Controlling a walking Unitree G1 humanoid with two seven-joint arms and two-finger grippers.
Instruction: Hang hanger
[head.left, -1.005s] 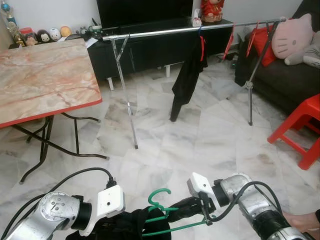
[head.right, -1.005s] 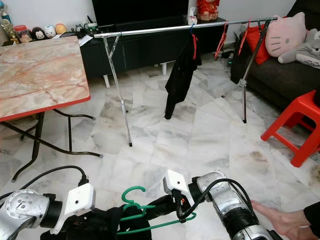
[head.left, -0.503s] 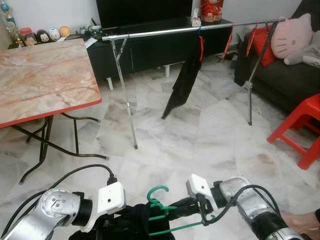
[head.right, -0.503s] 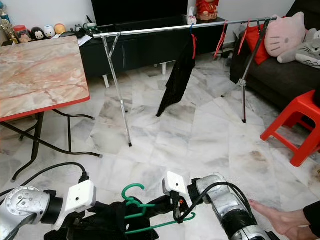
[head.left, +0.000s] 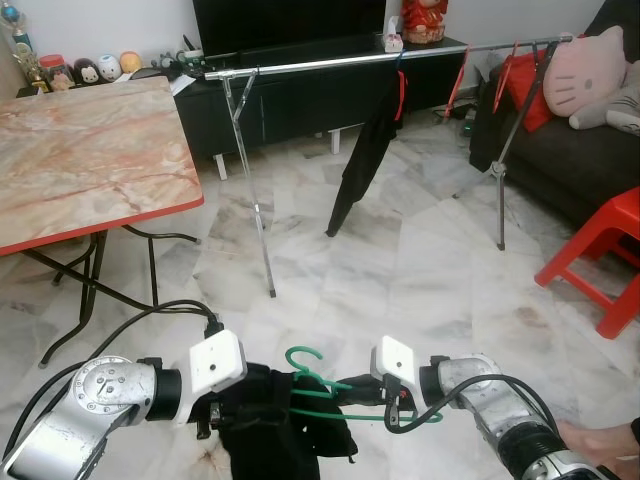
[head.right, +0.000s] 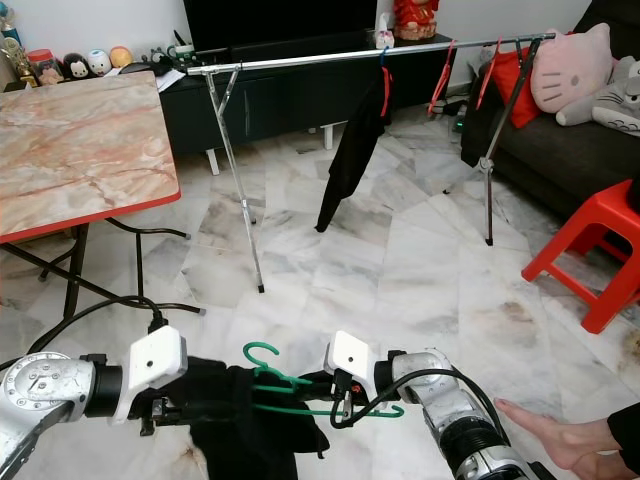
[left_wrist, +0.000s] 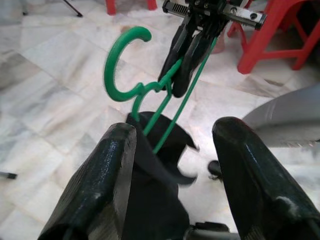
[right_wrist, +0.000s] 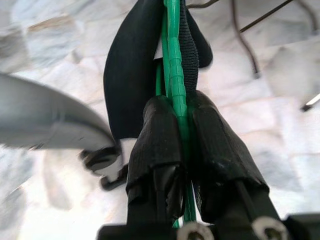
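Marble floor tiles (head.left: 420, 270) are spreading pale and veined across the room, with a marble-topped folding table (head.left: 90, 160) standing at the robot's left and a red plastic stool (head.left: 600, 255) at its right. A long silver clothes rail (head.left: 380, 60) is running across the far side in front of a dark TV console (head.left: 300, 95), carrying a black garment on a red hanger (head.left: 368, 150) near its middle and more red hangers (head.left: 500, 75) towards its right end, well apart from the robot. A person's feet are showing low at the right edge.

Close in front of the robot, both arms are working together over the floor. A black cloth (head.right: 240, 420) is draping from the green hanger (head.left: 318, 385), which is lying between the two grippers, hook pointing up. The right gripper (right_wrist: 180, 150) is clamping its fingers tightly on the hanger's green wire beside the hook's neck. The left gripper (left_wrist: 172, 165) is sitting with its fingers spread apart, one at either side of the hanging cloth, not pinching it.
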